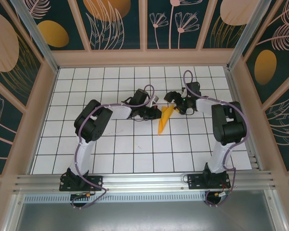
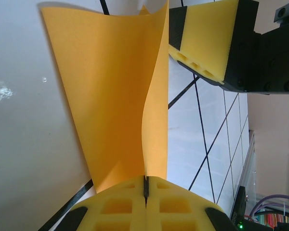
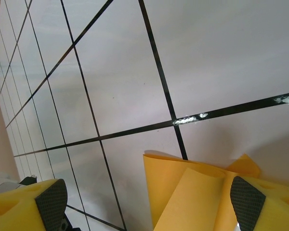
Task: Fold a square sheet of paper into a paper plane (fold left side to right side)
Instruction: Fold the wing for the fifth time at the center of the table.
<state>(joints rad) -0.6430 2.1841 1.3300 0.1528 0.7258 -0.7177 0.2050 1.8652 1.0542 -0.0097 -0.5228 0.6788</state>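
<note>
While my left claw is pressed together, pinching an edge of the orange paper plane, my right claw stands spread, with one yellow pad just beside the folded sheet. From above, the plane sits between both claws near the middle of the tiled counter, its slim point toward the near edge.
</note>
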